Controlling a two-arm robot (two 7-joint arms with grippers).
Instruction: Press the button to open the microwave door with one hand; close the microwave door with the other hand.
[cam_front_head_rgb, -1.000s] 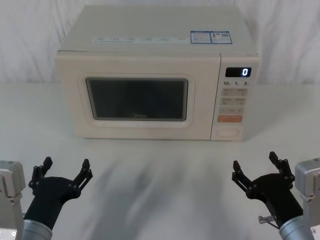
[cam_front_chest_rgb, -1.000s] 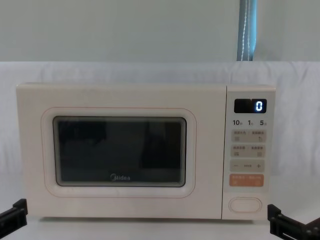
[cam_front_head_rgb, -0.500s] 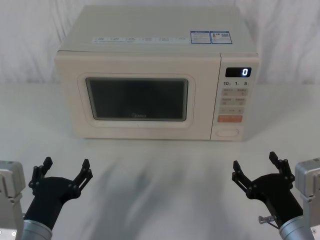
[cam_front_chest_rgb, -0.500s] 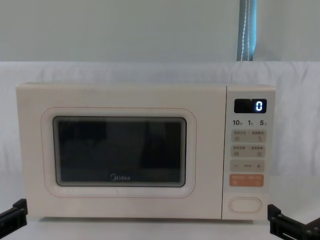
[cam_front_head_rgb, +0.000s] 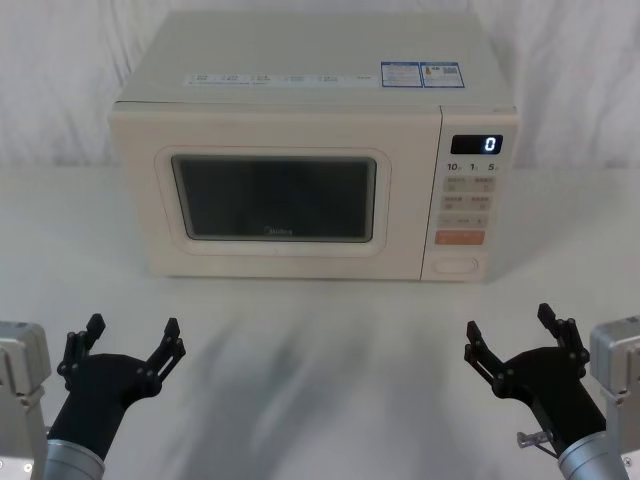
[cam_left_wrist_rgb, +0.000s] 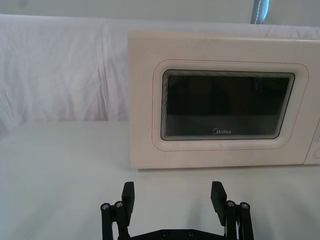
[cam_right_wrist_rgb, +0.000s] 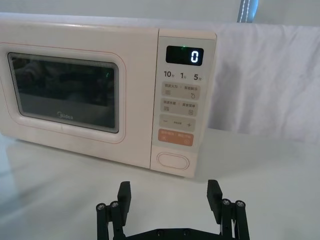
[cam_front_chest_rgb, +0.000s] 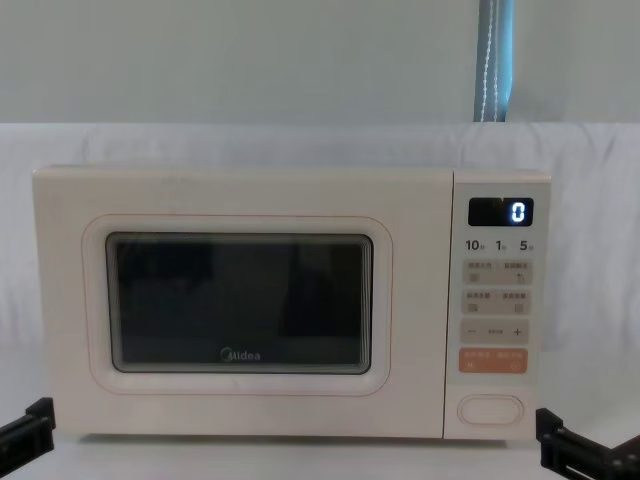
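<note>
Presently, progress: nothing done; pressing and closing both remained, as I judge.
Microwave door: shut flush; its dark window showed nothing inside.
Button: untouched, lowest on the control panel, beneath the orange key.
Right claw: spread wide, empty, low over the counter, well short of the button.
Left claw: spread wide, empty, before the door's left side.

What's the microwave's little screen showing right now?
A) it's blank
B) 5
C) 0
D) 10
C: the dark display at the top of the control panel, to the right of the microwave door, shows one lit digit, 0; the 10, 1 and 5 are printed labels on the row just below it.
</note>
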